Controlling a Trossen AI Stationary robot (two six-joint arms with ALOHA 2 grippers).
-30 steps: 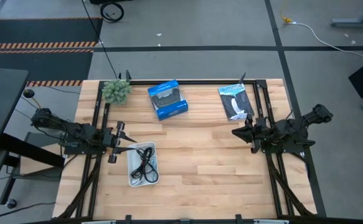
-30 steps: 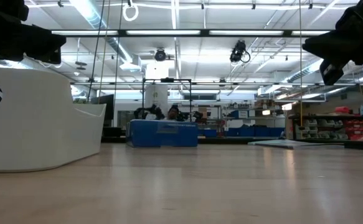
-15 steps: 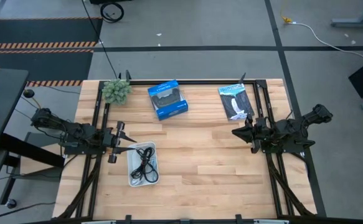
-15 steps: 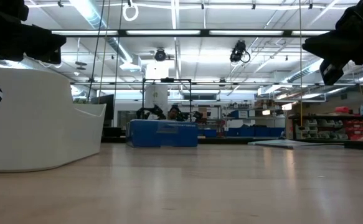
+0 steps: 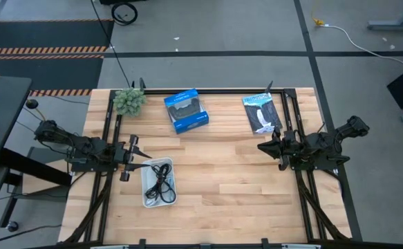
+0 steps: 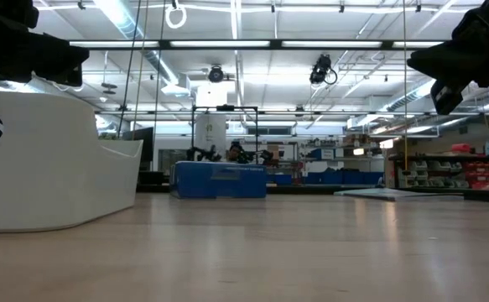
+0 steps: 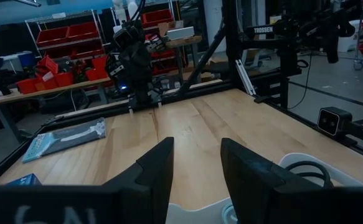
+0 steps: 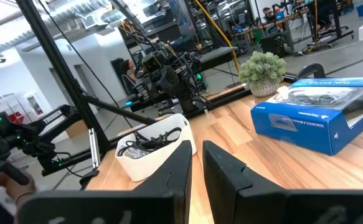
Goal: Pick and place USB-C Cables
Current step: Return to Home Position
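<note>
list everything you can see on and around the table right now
USB-C cables: a tangle, count unclear, dark ones showing, inside the white bin
white bin: one, white, near left part of the table, just in front of the left gripper
blue box: one, blue, far edge, left of centre
flat packet: one, black and white, far edge, right of centre
small plant: one, green, far left corner
table: one, light wood with a black frame
left gripper: one, dark, open, empty, at the table's left side beside the bin
right gripper: one, dark, shut, empty, at the table's right side, near the packet
</note>
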